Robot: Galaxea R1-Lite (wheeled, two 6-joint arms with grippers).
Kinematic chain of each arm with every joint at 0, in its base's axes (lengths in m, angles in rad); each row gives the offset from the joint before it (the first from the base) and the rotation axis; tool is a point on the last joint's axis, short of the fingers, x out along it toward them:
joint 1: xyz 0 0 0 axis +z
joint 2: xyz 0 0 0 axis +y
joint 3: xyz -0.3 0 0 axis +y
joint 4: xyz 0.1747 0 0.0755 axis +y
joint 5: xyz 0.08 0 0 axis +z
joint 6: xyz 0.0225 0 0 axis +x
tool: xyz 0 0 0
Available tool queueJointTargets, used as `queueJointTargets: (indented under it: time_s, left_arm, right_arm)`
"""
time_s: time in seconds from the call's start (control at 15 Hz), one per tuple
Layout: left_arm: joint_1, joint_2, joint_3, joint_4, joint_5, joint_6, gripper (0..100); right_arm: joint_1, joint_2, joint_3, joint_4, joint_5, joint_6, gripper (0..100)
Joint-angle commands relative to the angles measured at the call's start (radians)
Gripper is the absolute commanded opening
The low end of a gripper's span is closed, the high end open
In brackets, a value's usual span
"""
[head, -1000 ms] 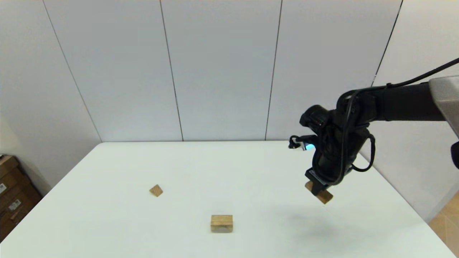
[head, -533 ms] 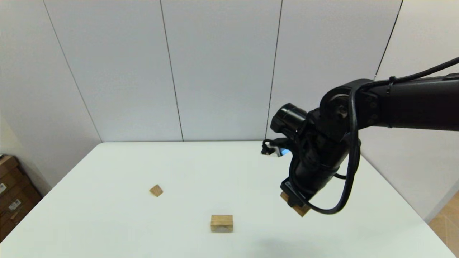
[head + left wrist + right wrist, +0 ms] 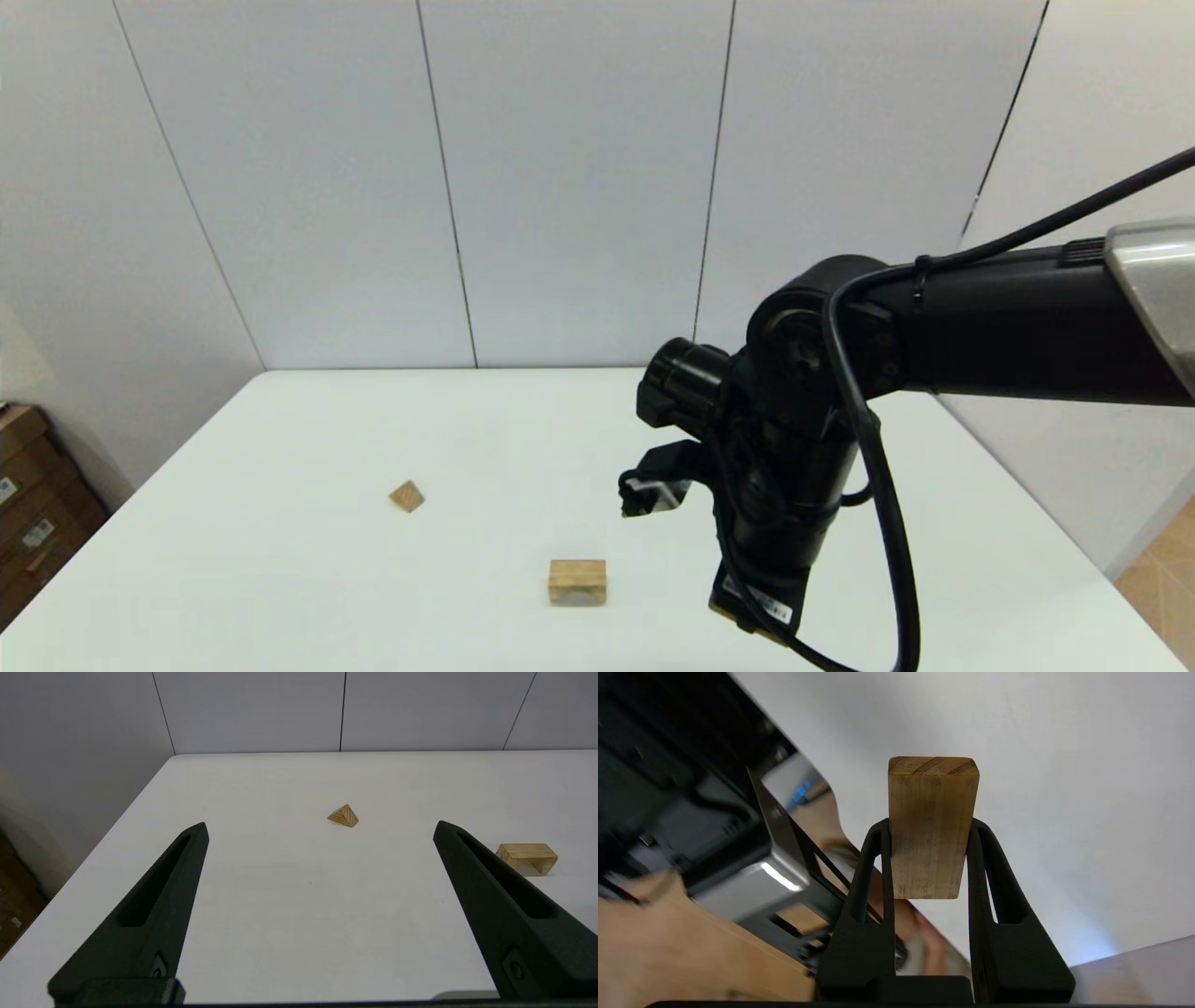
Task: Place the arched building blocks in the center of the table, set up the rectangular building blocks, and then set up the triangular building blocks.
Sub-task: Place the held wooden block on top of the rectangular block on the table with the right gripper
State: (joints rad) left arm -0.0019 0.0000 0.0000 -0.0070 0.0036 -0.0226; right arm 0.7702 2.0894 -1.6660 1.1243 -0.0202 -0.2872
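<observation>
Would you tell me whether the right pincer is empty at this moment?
No, the right pincer is shut on the rectangular block, which stands clamped between its two black fingers.

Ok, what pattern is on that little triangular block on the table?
The triangular block is light wood with diagonal grain stripes, clearest in the left wrist view.

Open table [image 3: 280, 579] around arch [image 3: 577, 581]
</observation>
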Motion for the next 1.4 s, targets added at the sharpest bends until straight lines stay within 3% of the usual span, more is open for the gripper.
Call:
queueJointTargets:
  time_s: [0.07, 0.2, 0.73, 1.13, 1.4]
  left_arm:
    - [0.0, 0.0, 0.0, -0.001, 0.001, 0.0, 100]
    - [0.0, 0.0, 0.0, -0.001, -0.001, 0.001, 100]
    - [-0.001, 0.0, 0.0, -0.001, 0.001, 0.0, 100]
    - [0.0, 0.0, 0.0, -0.001, 0.001, 0.0, 100]
    - [0.0, 0.0, 0.0, -0.001, 0.001, 0.0, 100]
  right_arm:
    - [0.023, 0.02, -0.005, 0.0, -0.001, -0.096, 0]
    - [0.029, 0.055, -0.035, -0.023, -0.003, -0.124, 0]
    - [0.08, 0.225, -0.276, -0.06, -0.01, -0.107, 0]
    - [0.101, 0.255, -0.276, -0.093, -0.007, -0.181, 0]
    - [0.106, 0.261, -0.276, -0.159, -0.004, -0.199, 0]
